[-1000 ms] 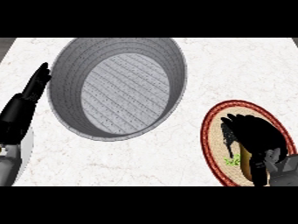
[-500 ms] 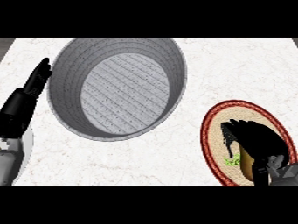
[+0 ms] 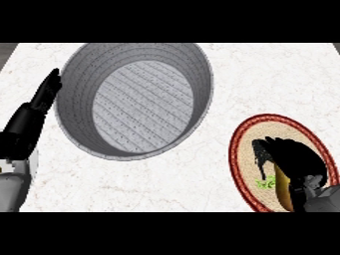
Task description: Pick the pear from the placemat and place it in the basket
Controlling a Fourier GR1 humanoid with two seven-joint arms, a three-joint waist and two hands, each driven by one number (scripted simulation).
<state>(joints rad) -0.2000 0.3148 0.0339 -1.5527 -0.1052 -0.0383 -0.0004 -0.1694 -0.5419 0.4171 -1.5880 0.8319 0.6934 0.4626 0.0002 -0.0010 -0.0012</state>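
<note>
The right hand (image 3: 294, 164) is over the round placemat (image 3: 245, 144) at the right side of the counter (image 3: 275, 79). Its black fingers are curled downward around the pear (image 3: 281, 185), so the hand is closed on the fruit. Only a yellow part of the pear is visible under the palm, with a small green bit at its left side. The pear is on the tan middle of the placemat, inside the red border; if it is lifted or touching the mat, I cannot tell.

The grey basket (image 3: 77, 84) stands at the upper middle of the counter, well apart from the placemat, and its ribbed bottom is visible.

The left hand (image 3: 33, 117) rests at the left edge of the view, just beside the basket wall, with fingers straight and pointing up
</note>
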